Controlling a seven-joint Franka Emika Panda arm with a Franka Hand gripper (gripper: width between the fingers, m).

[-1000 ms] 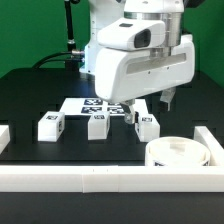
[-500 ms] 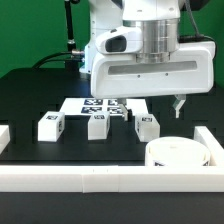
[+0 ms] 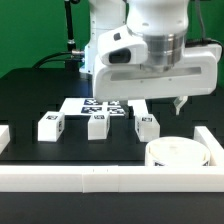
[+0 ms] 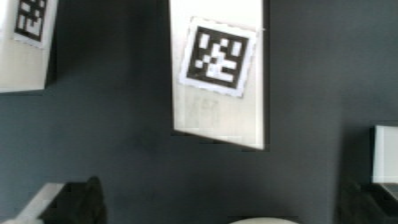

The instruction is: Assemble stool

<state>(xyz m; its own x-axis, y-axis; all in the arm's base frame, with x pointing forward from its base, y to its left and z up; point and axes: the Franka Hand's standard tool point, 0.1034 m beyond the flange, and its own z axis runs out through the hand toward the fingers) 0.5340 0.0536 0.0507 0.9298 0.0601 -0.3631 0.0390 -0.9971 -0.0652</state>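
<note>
Stool seat (image 3: 176,152) and legs (image 3: 97,124) are lying apart, nothing joined. Your gripper (image 3: 157,106) is hovering wide open, holding nothing.

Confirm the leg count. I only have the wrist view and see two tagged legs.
Observer: Three, in a row: left leg, middle leg, right leg, sides as in the exterior view.
Operator: Seat?
Observer: The seat sits in the near corner on the exterior view's right, by the rails, apart from all three.
Operator: Pincer holding anything?
Observer: No. The pincer is open and empty, above the table near the right leg.
</note>
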